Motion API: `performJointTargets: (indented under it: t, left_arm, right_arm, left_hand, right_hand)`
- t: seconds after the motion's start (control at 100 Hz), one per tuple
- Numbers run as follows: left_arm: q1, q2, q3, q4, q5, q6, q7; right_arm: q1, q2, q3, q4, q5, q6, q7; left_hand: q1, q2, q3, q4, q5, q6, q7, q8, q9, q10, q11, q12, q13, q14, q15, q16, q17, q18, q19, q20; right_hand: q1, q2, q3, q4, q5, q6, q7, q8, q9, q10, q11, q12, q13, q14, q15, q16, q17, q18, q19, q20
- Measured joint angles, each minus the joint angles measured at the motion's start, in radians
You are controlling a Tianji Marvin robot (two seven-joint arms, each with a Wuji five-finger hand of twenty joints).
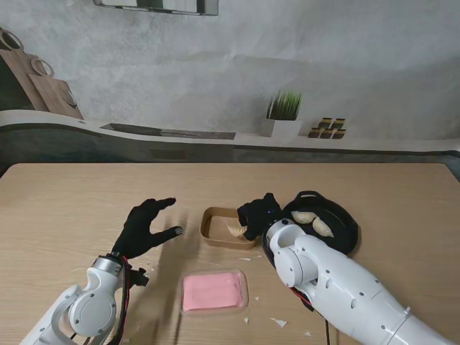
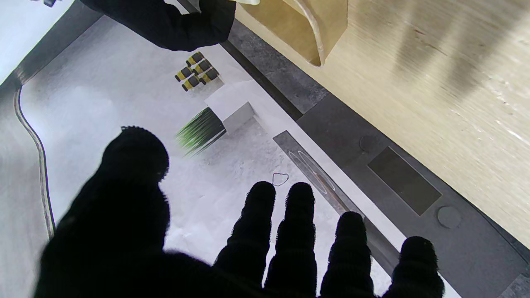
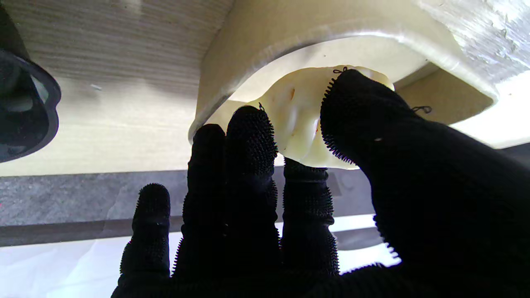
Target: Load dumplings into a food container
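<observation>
**Right hand holds a dumpling over the container's rim**

The right hand [image 1: 257, 213], in a black knitted glove, pinches a pale, pleated dumpling [image 3: 302, 120] between its thumb and fingertips [image 3: 250, 132]. In the right wrist view the dumpling sits against the thumb pad, with the curved edge of the tan, rounded-rectangular paper food container [image 3: 331, 37] just beyond it. From the stand's view the held dumpling [image 1: 235, 230] hangs at the container's [image 1: 214, 230] right edge, directly under the fingers, partly inside the rim; whether it touches the container floor cannot be told.

Just to the right of that hand, touching the forearm's outline in the stand's view, lies a black round pan [image 1: 346, 231] with two more pale dumplings [image 1: 321, 226] on it.

The left hand [image 1: 146, 226], also black-gloved, hovers to the left of the container, well apart from it, with fingers spread and nothing in its grasp. Its wrist view shows the splayed fingers [image 2: 258, 231] and thumb against the grey backdrop, and a corner of the container [image 2: 319, 29] beyond them.

Nearer to me than both hands, a clear plastic lid over a pink sheet [image 1: 213, 291] rests on the light wooden table [image 1: 65, 208].
</observation>
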Motion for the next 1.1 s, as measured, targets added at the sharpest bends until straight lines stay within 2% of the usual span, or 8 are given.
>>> performJointTargets:
  t: [0.12, 0.18, 0.23, 0.41, 0.57, 0.81, 0.95, 1.1]
  left_arm:
    - [0.000, 0.000, -0.001, 0.000, 0.000, -0.002, 0.001]
    - [0.000, 0.000, -0.002, 0.000, 0.000, -0.003, 0.002]
    - [0.000, 0.000, -0.003, 0.000, 0.000, -0.004, 0.002]
    - [-0.001, 0.000, -0.006, 0.000, 0.001, -0.010, 0.004]
    - [-0.002, 0.000, -0.006, 0.001, 0.001, -0.015, 0.004]
    - [-0.006, 0.000, -0.005, 0.001, 0.000, -0.015, -0.001]
    - [-0.007, 0.001, -0.005, 0.001, 0.003, -0.014, -0.004]
    - [-0.008, 0.001, -0.003, 0.001, 0.014, -0.011, -0.004]
  right_arm:
    - [0.000, 0.002, 0.002, 0.001, -0.003, -0.011, 0.034]
    - [-0.002, 0.004, 0.010, -0.003, -0.001, -0.017, 0.058]
    - [-0.007, 0.005, 0.018, -0.008, 0.004, -0.018, 0.060]
    - [-0.031, 0.016, 0.060, -0.046, -0.022, -0.027, 0.089]
    - [-0.126, 0.017, 0.205, -0.132, -0.078, -0.097, 0.072]
    - [-0.318, 0.042, 0.470, -0.330, -0.305, -0.160, 0.136]
    - [-0.396, 0.058, 0.560, -0.347, -0.344, -0.141, 0.112]
    - [-0.450, 0.066, 0.609, -0.342, -0.385, -0.067, 0.098]
  left_hand:
    - [0.000, 0.000, 0.000, 0.000, 0.000, 0.000, 0.000, 0.000, 0.000, 0.000, 0.000, 0.000, 0.000, 0.000, 0.000, 0.000, 0.000, 0.000, 0.000, 0.000]
    - [0.000, 0.000, 0.000, 0.000, 0.000, 0.000, 0.000, 0.000, 0.000, 0.000, 0.000, 0.000, 0.000, 0.000, 0.000, 0.000, 0.000, 0.000, 0.000, 0.000]
    - [0.000, 0.000, 0.000, 0.000, 0.000, 0.000, 0.000, 0.000, 0.000, 0.000, 0.000, 0.000, 0.000, 0.000, 0.000, 0.000, 0.000, 0.000, 0.000, 0.000]
    - [0.000, 0.000, 0.000, 0.000, 0.000, 0.000, 0.000, 0.000, 0.000, 0.000, 0.000, 0.000, 0.000, 0.000, 0.000, 0.000, 0.000, 0.000, 0.000, 0.000]
    - [0.000, 0.000, 0.000, 0.000, 0.000, 0.000, 0.000, 0.000, 0.000, 0.000, 0.000, 0.000, 0.000, 0.000, 0.000, 0.000, 0.000, 0.000, 0.000, -0.001]
    - [0.000, 0.000, 0.000, 0.000, 0.000, 0.000, 0.000, 0.000, 0.001, 0.001, 0.000, 0.000, 0.000, 0.000, 0.000, 0.000, 0.000, 0.000, 0.000, -0.001]
    - [0.000, 0.000, 0.000, 0.000, 0.000, 0.000, 0.000, 0.000, 0.001, 0.011, 0.000, 0.000, 0.000, 0.000, 0.000, 0.000, 0.000, 0.000, 0.000, -0.001]
    - [0.000, 0.000, 0.000, 0.000, 0.000, 0.000, 0.000, 0.000, 0.001, 0.011, 0.000, 0.000, 0.000, 0.000, 0.000, 0.000, 0.000, 0.000, 0.000, -0.001]
  right_hand:
    - [-0.019, 0.109, -0.029, 0.005, -0.094, -0.001, -0.027, 0.000, -0.164, -0.002, 0.000, 0.006, -0.115, 0.013, -0.014, 0.000, -0.032, 0.000, -0.028, 0.000]
    - [-0.061, 0.154, -0.038, 0.128, -0.142, -0.002, -0.095, 0.075, -0.274, -0.013, -0.015, 0.026, -0.174, 0.013, -0.036, 0.000, -0.049, -0.001, -0.076, 0.030]
    - [-0.074, 0.165, -0.041, 0.175, -0.199, -0.002, -0.134, 0.115, -0.351, -0.013, -0.025, 0.035, -0.211, 0.013, -0.049, 0.000, -0.055, -0.001, -0.103, 0.049]
    - [-0.088, 0.191, -0.083, 0.175, -0.366, 0.002, -0.159, 0.123, -0.606, -0.024, -0.037, 0.040, -0.318, 0.013, -0.067, -0.003, -0.065, -0.001, -0.208, 0.125]
    - [-0.128, 0.228, -0.147, 0.175, -0.447, 0.012, -0.159, 0.122, -0.707, -0.026, -0.038, 0.042, -0.355, 0.013, -0.066, -0.010, -0.066, -0.013, -0.259, 0.173]
    - [-0.181, 0.250, -0.255, 0.175, -0.523, 0.100, -0.196, 0.084, -0.772, -0.007, -0.077, 0.019, -0.377, 0.031, -0.076, -0.017, -0.051, -0.016, -0.307, 0.235]
    - [-0.183, 0.248, -0.263, 0.175, -0.533, 0.143, -0.199, 0.064, -0.780, 0.015, -0.088, 0.016, -0.377, 0.054, -0.075, -0.017, -0.027, -0.013, -0.307, 0.252]
    - [-0.183, 0.223, -0.258, 0.175, -0.516, 0.185, -0.203, 0.051, -0.751, 0.039, -0.089, 0.013, -0.341, 0.084, -0.037, -0.013, 0.000, -0.013, -0.273, 0.290]
